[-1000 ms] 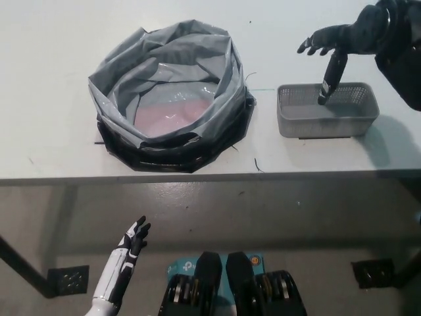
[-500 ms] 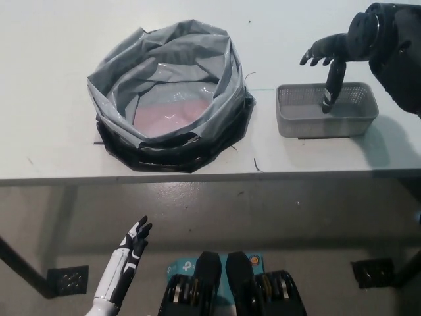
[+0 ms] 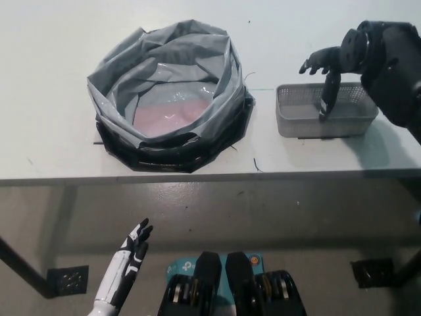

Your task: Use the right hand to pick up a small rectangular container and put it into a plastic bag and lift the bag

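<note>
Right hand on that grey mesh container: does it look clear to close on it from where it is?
Probably yes. The right hand is open above the container, the thumb pointing down above it, the fingers spread over its far rim. Nothing lies between them, and the bag sits well apart.

The right hand [image 3: 327, 66] is matt black with slim fingers, on a bulky black arm with a round wrist. The left hand [image 3: 133, 245] is white with dark fingertips, possibly black pads.

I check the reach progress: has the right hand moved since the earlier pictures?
Yes. The right hand came down over the grey container, which stayed put; the thumb points down above it.
</note>
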`<state>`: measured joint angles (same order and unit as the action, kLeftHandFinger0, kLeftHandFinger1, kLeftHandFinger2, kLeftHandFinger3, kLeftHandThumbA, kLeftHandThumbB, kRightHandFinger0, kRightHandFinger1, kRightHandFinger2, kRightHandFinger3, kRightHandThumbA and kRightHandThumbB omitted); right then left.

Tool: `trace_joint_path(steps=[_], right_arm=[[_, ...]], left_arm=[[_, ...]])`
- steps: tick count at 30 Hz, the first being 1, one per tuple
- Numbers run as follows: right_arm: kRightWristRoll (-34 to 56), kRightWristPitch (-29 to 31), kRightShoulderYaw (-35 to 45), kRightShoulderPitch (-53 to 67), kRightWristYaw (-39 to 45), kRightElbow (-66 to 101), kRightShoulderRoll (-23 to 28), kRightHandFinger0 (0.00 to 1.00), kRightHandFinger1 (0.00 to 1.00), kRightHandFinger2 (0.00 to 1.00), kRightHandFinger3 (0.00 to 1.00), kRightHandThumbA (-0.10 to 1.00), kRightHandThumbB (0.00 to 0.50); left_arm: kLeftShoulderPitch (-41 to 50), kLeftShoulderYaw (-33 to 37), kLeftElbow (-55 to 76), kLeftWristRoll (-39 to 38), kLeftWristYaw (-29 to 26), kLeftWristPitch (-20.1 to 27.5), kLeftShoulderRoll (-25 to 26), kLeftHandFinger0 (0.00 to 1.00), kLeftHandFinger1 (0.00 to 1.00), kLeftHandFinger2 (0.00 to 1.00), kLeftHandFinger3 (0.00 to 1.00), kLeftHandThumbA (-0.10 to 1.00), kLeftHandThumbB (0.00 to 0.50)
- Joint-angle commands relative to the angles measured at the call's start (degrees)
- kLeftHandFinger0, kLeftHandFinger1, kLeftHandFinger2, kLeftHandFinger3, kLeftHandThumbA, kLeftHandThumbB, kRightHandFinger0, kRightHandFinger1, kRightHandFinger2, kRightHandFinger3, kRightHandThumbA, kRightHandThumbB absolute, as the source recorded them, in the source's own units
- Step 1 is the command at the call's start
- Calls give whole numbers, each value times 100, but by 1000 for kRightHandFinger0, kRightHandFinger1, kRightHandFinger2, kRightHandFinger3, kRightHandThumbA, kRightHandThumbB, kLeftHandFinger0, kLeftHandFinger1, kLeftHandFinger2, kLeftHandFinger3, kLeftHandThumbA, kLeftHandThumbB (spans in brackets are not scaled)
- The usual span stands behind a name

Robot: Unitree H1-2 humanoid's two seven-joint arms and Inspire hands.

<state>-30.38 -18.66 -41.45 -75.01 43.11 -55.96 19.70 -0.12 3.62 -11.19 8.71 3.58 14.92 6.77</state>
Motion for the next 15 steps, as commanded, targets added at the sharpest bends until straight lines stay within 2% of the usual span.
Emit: trace_joint_path(steps=[1, 2, 3, 4, 6, 8, 11, 12, 15], right_arm=[[-82, 617, 20, -423, 198, -442, -36, 1000, 1000, 1000, 1000, 1000, 459], [29, 709, 106, -437, 272, -561, -69, 1000, 1000, 1000, 1000, 1000, 419], [90, 805, 157, -446, 297, -729, -121, 1000, 1000, 1000, 1000, 1000, 415], [78, 845, 155, -460, 299, -810, -151, 1000, 1000, 1000, 1000, 1000, 417], [29, 868, 147, -482, 250, -1018, -226, 1000, 1000, 1000, 1000, 1000, 453], [-44, 855, 123, -487, 144, -1112, -262, 1000, 1000, 1000, 1000, 1000, 459], [-70, 1016, 81, -564, 305, -1393, -329, 1000, 1000, 1000, 1000, 1000, 410], [-51, 1019, 99, -573, 330, -1470, -348, 1000, 1000, 1000, 1000, 1000, 407], [-38, 994, 126, -595, 347, -1708, -409, 1000, 1000, 1000, 1000, 1000, 420]], left_arm=[[34, 22, 255, 127, -100, 204, 38, 1000, 1000, 1000, 1000, 1000, 319], [38, 23, 245, 108, -94, 204, 25, 1000, 1000, 1000, 1000, 1000, 321], [45, 27, 262, 103, -83, 167, 19, 1000, 1000, 1000, 1000, 1000, 328], [43, 25, 277, 106, -81, 147, 21, 1000, 1000, 1000, 1000, 1000, 328], [47, 22, 306, 91, -70, 123, 18, 1000, 1000, 1000, 1000, 1000, 344], [59, 17, 340, 43, -50, 76, 2, 1000, 1000, 1000, 1000, 1000, 362], [36, 14, 362, 14, -36, 48, -5, 1000, 1000, 1000, 1000, 1000, 358], [29, 13, 352, 12, -36, 59, -4, 1000, 1000, 1000, 1000, 1000, 344], [15, 13, 318, 28, -49, 100, 4, 1000, 1000, 1000, 1000, 1000, 344]])
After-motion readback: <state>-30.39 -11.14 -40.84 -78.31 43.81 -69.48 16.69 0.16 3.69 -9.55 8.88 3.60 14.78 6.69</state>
